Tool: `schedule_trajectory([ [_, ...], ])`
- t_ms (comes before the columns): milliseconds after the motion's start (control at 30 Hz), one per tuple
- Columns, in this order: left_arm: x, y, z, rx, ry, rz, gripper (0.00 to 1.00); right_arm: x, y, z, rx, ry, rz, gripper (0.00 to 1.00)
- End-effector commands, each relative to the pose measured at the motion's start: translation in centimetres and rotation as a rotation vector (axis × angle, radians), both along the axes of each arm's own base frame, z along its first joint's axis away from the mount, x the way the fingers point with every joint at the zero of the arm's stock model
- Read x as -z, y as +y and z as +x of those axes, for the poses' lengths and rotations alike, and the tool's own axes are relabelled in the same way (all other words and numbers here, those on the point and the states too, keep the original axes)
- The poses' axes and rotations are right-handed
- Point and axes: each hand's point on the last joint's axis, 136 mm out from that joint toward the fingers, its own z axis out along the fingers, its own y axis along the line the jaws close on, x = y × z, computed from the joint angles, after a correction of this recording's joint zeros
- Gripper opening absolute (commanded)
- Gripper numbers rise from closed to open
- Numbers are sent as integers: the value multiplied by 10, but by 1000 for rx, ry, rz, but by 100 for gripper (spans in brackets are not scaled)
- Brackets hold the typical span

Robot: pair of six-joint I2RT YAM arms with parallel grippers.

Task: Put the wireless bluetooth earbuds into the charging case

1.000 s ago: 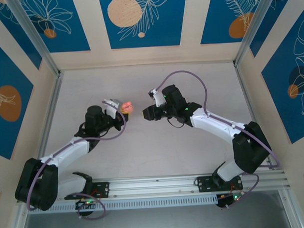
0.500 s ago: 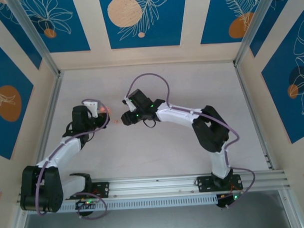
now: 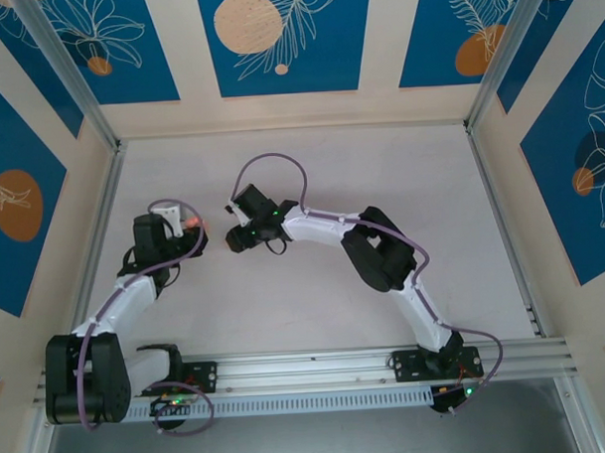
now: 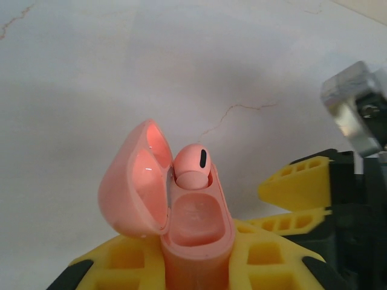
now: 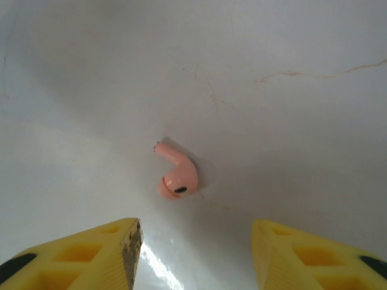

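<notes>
**A:** Which way does the loose earbud (image 5: pixel 177 176) lie from the right hand (image 5: pixel 195 232)?

**B:** Just ahead of the fingertips, close to the middle of the gap and a little toward the finger on the left of the wrist view. It lies flat on the counter (image 5: pixel 302 109), touching neither finger.

**A:** Long axis?

**B:** Slanted. The stem points away and leftward, with the rounded head nearer the hand. I'd judge a small wrist turn is needed so the fingers close across it.

**A:** And the hand's state?

**B:** Released. The fingers are partly open with nothing between them, tipped down over the counter.

**A:** The other one?

**B:** The left hand (image 3: pixel 188 227) is clenched on the charging case (image 4: pixel 196 241) with its lid (image 4: pixel 136 181) swung open. One seated earbud (image 4: pixel 192 166) fills the far slot, and the nearer slot looks empty.

**A:** Which arm is nearer?

**B:** The right. From above it reaches across, its hand just beside the left hand.
</notes>
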Motion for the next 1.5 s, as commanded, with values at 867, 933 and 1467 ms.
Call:
schedule_trajectory([
  [867,-7,6,-4,-11,-15,-11,18,37,21,-2,-86,-6,-65,34],
  [933,-7,6,-4,-12,-16,-9,18,35,19,-5,-96,-17,-73,31],
  [1467,-8,3,-3,6,-17,-20,18,7,-47,-36,-158,-30,-64,26],
])
